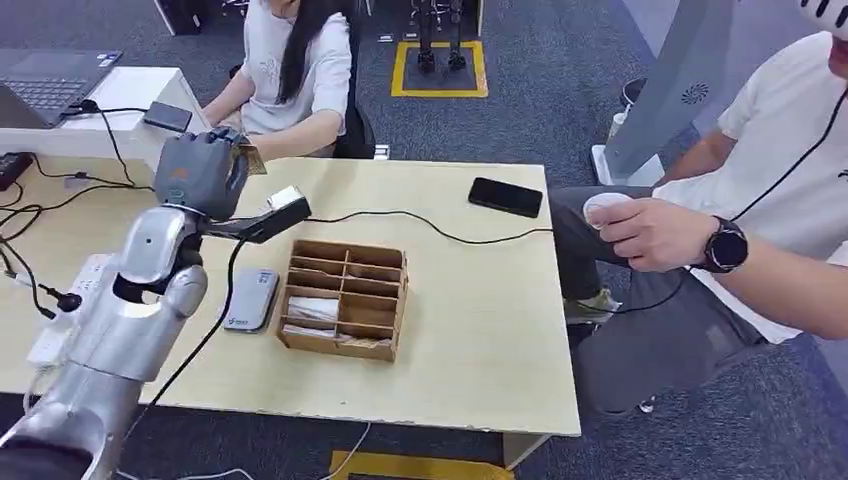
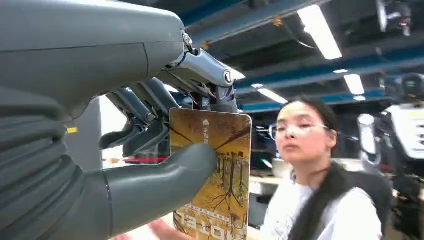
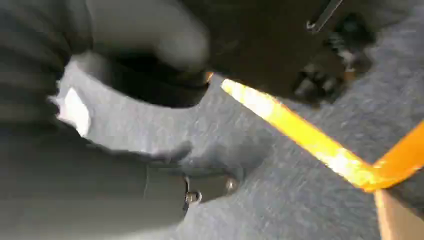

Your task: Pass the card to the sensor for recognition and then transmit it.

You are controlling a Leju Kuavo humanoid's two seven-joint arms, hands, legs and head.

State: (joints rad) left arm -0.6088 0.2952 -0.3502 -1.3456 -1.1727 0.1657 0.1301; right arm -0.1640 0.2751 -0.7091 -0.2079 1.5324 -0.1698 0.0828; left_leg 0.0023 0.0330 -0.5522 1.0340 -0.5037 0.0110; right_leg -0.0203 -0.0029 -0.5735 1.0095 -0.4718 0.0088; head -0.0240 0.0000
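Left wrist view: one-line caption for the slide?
Left robot hand pinching a yellow patterned card between thumb and fingers, held up toward a seated person in white.

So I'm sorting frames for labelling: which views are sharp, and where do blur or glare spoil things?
Head view: evenly lit and sharp, pale wooden table clear. Left wrist view: the yellow tree-printed card in the left robot hand is crisp; bright ceiling strip lights glare. Right wrist view: motion-blurred, yellow floor tape smeared.

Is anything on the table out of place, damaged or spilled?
Nothing stands out. The wooden organizer sits flat, the black phone lies flat near the far edge, and the left hand holds the card.
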